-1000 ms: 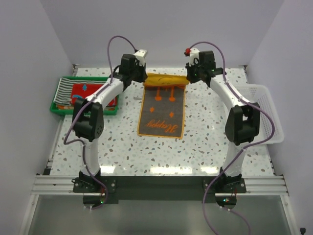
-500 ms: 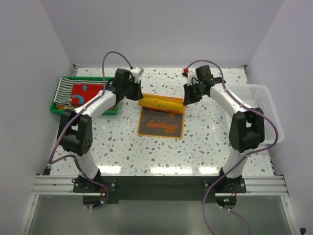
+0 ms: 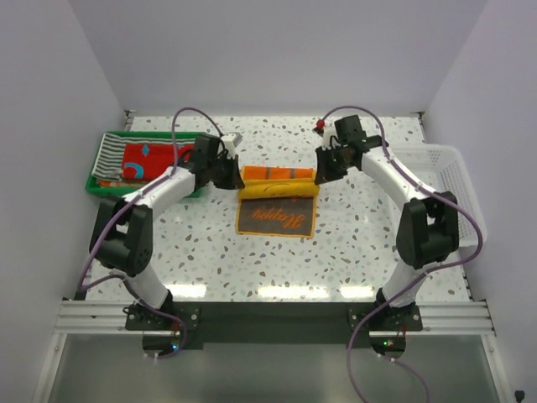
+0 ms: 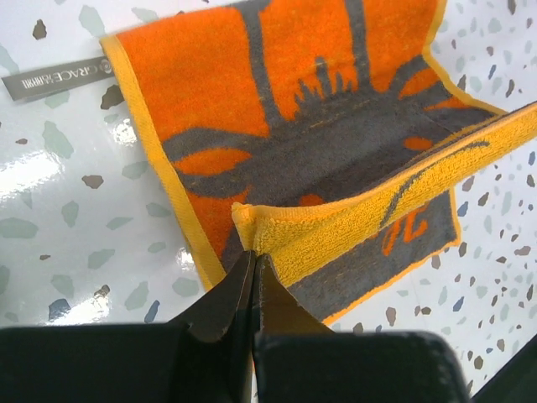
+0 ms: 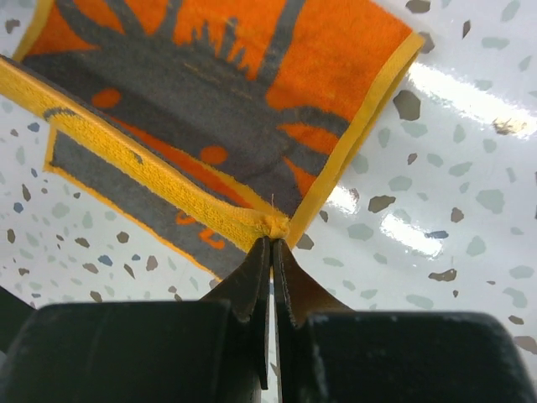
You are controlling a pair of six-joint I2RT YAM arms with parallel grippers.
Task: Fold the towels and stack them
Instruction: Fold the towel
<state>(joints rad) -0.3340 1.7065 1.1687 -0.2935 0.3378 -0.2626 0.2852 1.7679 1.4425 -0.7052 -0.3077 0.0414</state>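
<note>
**A:** Where is the orange towel point(image 3: 275, 214)?

**B:** In the middle of the table point(image 3: 361, 243), between the two arms. Its near half lies flat, grey side up, with orange lettering on it. Its far edge is lifted and carried over the flat part, so a yellow band runs from side to side above it.

**A:** What holds that edge up?

**B:** Both grippers, one at each end. The left gripper point(image 4: 252, 259) has its fingers pressed together on the left corner of the raised hem. The right gripper point(image 5: 271, 241) is closed just as tightly on the right corner, with the cloth bunched at its tips.

**A:** So the towel hangs between them?

**B:** Yes. The raised edge stretches from one pair of fingertips to the other, and the rest rests on the table below and in front of them. A small grey label point(image 4: 54, 78) lies on the table just beside the towel's left corner.

**A:** And farther out?

**B:** On the left is a green tray point(image 3: 105, 188) with a striped towel point(image 3: 107, 154) and a red towel point(image 3: 144, 159) in it. A white basket point(image 3: 460, 180) stands at the right edge, well apart from the orange towel.
</note>
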